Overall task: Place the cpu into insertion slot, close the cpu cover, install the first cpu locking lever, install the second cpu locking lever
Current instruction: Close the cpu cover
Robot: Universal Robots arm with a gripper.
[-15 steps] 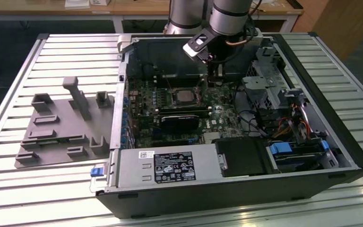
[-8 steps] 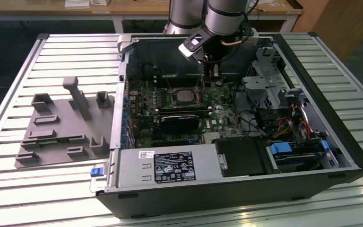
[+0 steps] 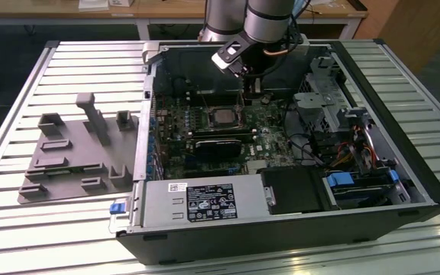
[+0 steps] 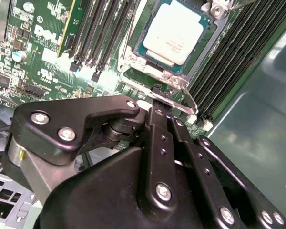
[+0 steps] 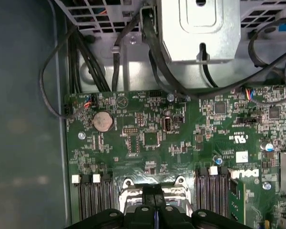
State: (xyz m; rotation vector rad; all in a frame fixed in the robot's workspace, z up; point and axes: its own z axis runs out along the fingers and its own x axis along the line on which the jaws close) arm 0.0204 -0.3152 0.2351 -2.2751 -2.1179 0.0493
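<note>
The cpu (image 4: 174, 31) had a dull, smooth silver-grey metal top. Around it the cpu cover (image 4: 152, 75) was bright bare metal, and the circuit board (image 4: 52, 62) beyond was glossy green.

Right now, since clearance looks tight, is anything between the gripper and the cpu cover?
Nothing visible. In the second wrist view the gripper sits right at the edge of the cpu cover, which frames the cpu; the memory slots stand to either side, off that path.
</note>
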